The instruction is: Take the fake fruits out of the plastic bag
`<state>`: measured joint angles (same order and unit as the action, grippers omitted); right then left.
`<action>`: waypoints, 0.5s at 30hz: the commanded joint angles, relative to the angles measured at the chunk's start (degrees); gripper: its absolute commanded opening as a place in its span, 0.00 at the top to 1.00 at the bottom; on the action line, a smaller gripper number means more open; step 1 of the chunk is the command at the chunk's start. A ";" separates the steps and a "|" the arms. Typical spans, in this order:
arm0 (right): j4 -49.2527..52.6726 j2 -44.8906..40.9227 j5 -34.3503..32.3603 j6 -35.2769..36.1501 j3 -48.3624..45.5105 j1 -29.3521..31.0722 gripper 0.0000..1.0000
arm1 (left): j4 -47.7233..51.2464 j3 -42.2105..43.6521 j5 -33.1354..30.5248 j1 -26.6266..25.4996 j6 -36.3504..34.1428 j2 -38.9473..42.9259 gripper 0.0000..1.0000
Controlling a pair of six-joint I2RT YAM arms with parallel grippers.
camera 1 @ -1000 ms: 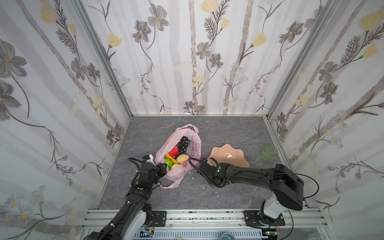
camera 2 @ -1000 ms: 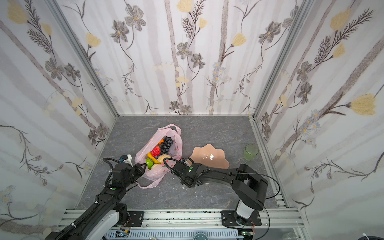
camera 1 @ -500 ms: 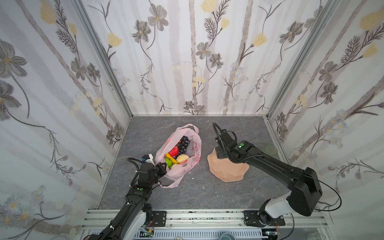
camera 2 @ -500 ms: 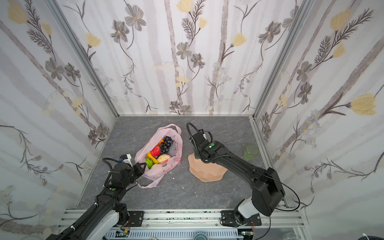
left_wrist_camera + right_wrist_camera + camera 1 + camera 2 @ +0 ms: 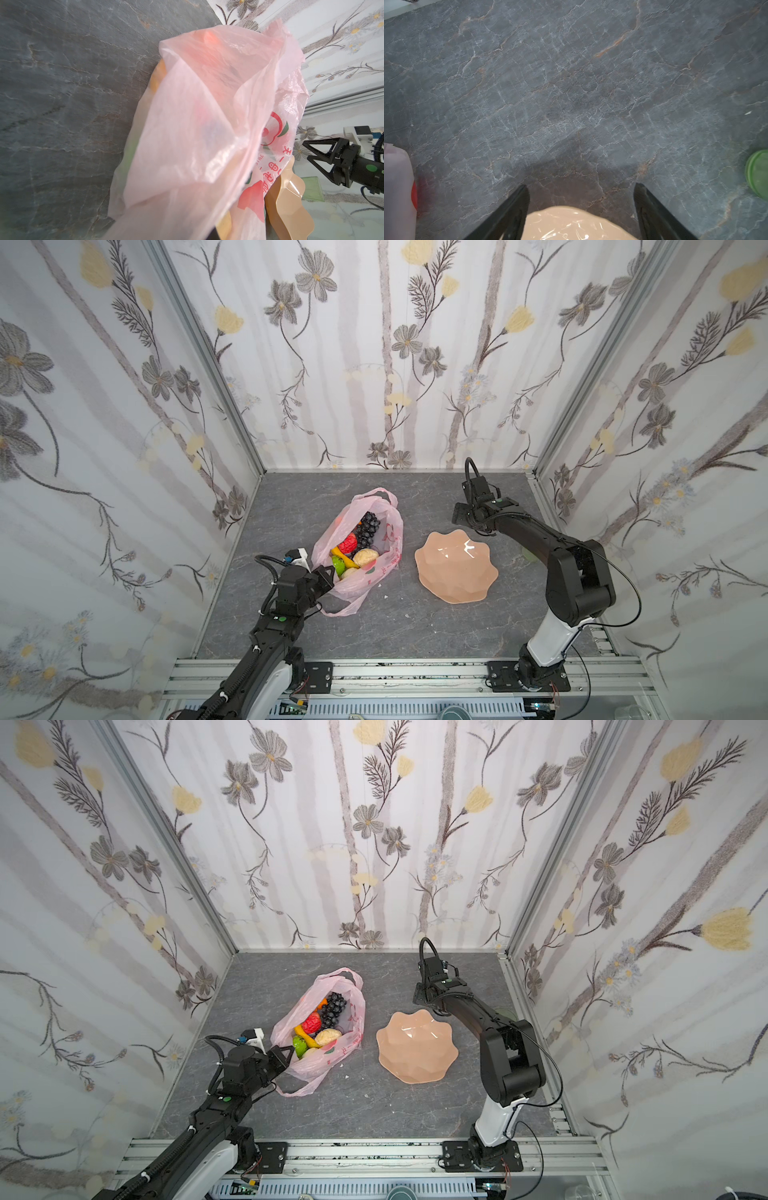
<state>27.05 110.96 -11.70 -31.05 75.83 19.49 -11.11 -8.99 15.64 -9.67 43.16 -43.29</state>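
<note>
The pink plastic bag (image 5: 384, 545) (image 5: 351, 1019) lies open on the grey table, left of centre in both top views. Fake fruits show in its mouth: dark grapes (image 5: 368, 526), a red fruit (image 5: 348, 543), a yellow banana (image 5: 345, 559), a beige one (image 5: 365, 557) and a green one (image 5: 338, 568). My left gripper (image 5: 326, 574) (image 5: 283, 1056) is shut on the bag's near edge; in the left wrist view the bag (image 5: 197, 135) covers its jaws. My right gripper (image 5: 461, 514) (image 5: 419, 996) (image 5: 581, 187) hangs open and empty above the table, just beyond the plate's far rim.
A peach scalloped plate (image 5: 455, 568) (image 5: 415, 1046) (image 5: 575, 222) lies flat to the right of the bag. A green cup (image 5: 758, 172) (image 5: 503, 1013) stands near the right wall, partly behind the right arm. Flowered walls close in three sides.
The plate has stayed flat beside the bag. My right gripper has moved from beside the bag to past the plate's far rim. The left gripper has held still.
</note>
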 commanded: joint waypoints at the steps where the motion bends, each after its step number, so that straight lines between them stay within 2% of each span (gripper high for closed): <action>1: -3.55 2.74 3.53 -1.28 0.96 -0.01 0.20 | -0.40 0.11 0.45 0.00 0.43 0.00 1.00; 8: -3.90 5.13 2.81 -0.79 -1.21 1.27 0.21 | -0.27 0.21 0.36 0.05 0.50 -0.12 1.00; 15: -7.26 0.60 4.29 -3.33 -8.68 4.42 0.20 | -0.27 -0.15 0.09 0.00 0.44 -0.65 1.00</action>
<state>23.46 113.49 -7.99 -32.25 69.01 22.98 -10.85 -8.99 15.70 -9.69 43.53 -43.70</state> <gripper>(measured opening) 0.795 0.052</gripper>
